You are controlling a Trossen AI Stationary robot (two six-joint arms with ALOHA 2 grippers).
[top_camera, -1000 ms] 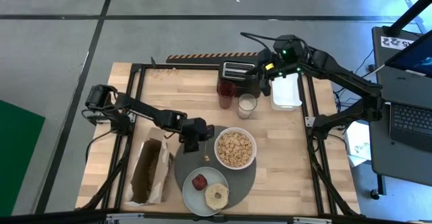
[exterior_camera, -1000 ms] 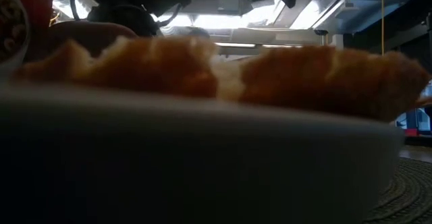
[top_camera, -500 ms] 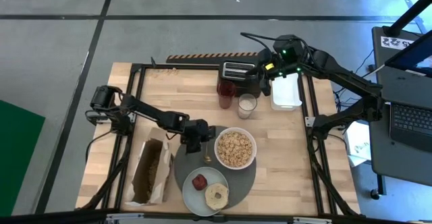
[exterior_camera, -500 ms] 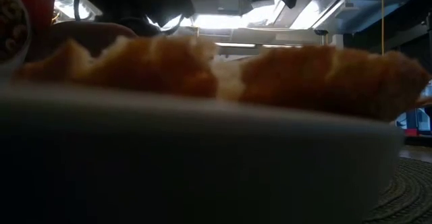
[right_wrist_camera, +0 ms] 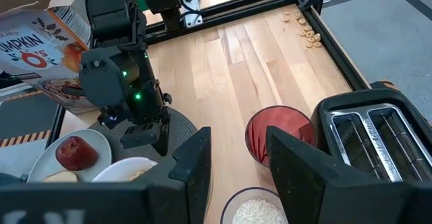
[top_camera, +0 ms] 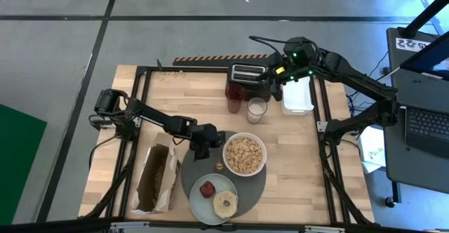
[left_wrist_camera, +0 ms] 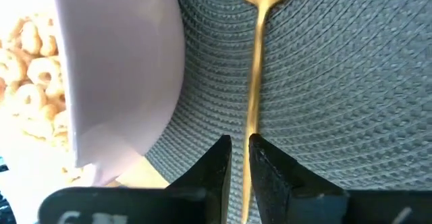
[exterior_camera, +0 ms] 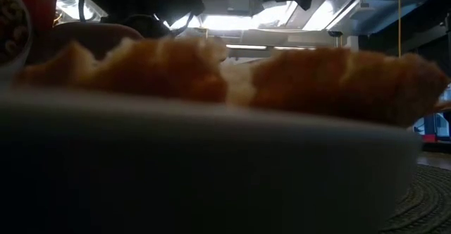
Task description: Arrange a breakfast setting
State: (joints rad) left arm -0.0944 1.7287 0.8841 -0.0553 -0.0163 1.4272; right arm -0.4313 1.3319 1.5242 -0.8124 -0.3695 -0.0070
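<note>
The left claw (top_camera: pixel 202 147) hangs low over the far-left part of the large round dark-grey woven placemat (top_camera: pixel 203 180), its two dark fingers (left_wrist_camera: pixel 216 166) pinched narrowly around the handle of a small gold-coloured metal spoon (left_wrist_camera: pixel 255 82). In the left wrist view the spoon's long axis runs straight away from this claw: the thin handle starts between the fingertips and the bowl end points outward, lying on the mat's weave. Only the base of the spoon's bowl shows there; the rest is cut off at the picture's edge. From above, the spoon is little more than a small golden glint (top_camera: pixel 217 166) just beyond the claw, and its handle is hard to make out.

Just to one side of the claw stands the white round bowl (top_camera: pixel 244 154) filled with ring-shaped cereal, its wall close alongside the spoon but apart from it. Beyond the spoon's tip, the pale mint-green flat plate (top_camera: pixel 194 199) rests on the mat's front edge with a red fruit and a bagel half on it. The low view is almost wholly filled by that plate's rim and blurred bagel.

The right claw (top_camera: pixel 278 87) hovers at the far side of the wooden worktop (top_camera: pixel 287 149), fingers spread apart and holding nothing, above the black toaster (right_wrist_camera: pixel 368 133) and a red tumbler (right_wrist_camera: pixel 277 133).
</note>
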